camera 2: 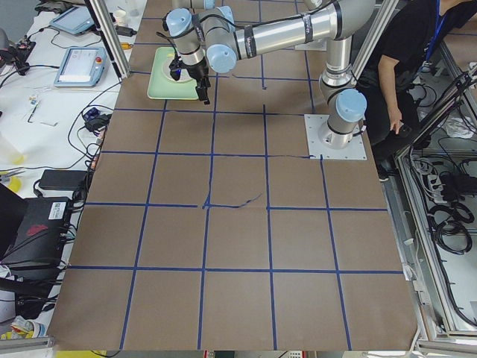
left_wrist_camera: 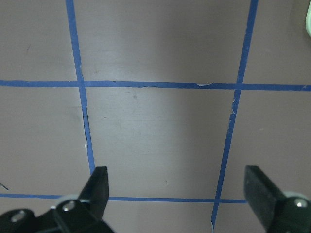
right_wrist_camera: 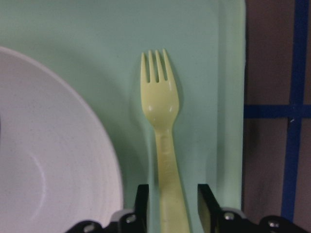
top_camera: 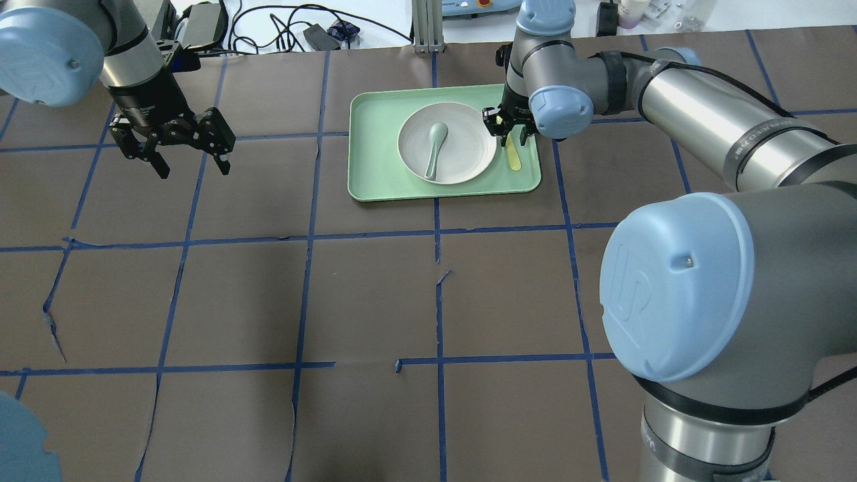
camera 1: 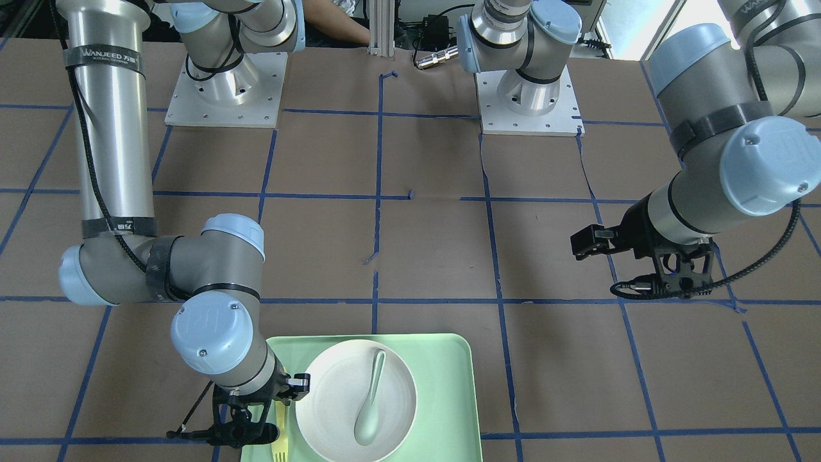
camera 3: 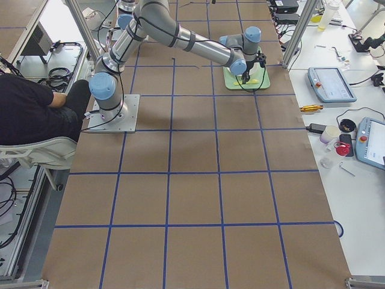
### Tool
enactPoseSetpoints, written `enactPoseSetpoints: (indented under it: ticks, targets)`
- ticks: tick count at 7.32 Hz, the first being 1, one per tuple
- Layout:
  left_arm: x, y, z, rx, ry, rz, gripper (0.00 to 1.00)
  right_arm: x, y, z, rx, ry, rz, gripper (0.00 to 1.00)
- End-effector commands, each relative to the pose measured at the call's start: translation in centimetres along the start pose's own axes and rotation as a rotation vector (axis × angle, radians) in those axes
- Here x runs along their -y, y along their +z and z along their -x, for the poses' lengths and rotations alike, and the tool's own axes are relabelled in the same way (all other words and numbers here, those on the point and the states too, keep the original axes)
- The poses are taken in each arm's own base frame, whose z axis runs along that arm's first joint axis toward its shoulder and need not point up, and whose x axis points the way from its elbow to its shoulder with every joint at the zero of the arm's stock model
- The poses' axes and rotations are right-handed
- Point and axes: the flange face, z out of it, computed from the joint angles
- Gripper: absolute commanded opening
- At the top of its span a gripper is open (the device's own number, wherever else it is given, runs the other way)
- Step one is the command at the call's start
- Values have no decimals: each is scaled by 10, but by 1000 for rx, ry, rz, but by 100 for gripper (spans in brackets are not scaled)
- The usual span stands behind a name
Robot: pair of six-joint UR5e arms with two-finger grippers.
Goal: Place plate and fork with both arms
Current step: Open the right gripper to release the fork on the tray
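Note:
The off-white plate lies on the mint-green tray, also in the overhead view. The pale yellow fork lies flat on the tray beside the plate, tines pointing away from the wrist camera; it also shows in the overhead view and the front view. My right gripper is low over the fork's handle, with a finger on each side and a small gap to each. It is open. My left gripper is open and empty over bare table, far from the tray.
A pale grey-green spoon lies in the plate. The tray's rim runs close to the fork on the side away from the plate. Blue tape lines cross the brown table. Cables and devices lie beyond the far edge.

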Motion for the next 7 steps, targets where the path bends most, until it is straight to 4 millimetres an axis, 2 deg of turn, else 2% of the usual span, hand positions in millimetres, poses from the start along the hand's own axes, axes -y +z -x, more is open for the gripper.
enactPoseSetpoints:
  ticks: [1,2,3,4,5,6,7]
  targets:
    - [-2,-5,-8,2,8,-10,100,-12,-50,-6,-57,2,8,100]
    - [-8,-15,-17,3,12,-32,100,-27,-84,-10,-100,-7,40,100]
    - [-17,-26,-24,6,-62,-53,100,-43,-116,-11,-103,-17,66,100]
    - [-25,-34,-41,6,-135,-70,100,-59,-157,-13,-104,-17,74,100]
    - [-36,-39,-69,20,-131,-83,100,-85,-202,-12,-99,-17,101,100]
    - [-50,-47,-88,23,-99,-91,100,-111,-235,-12,-99,-21,148,100]
    - [-62,-49,-99,17,-80,-75,100,-130,-256,-9,-99,-23,176,100]
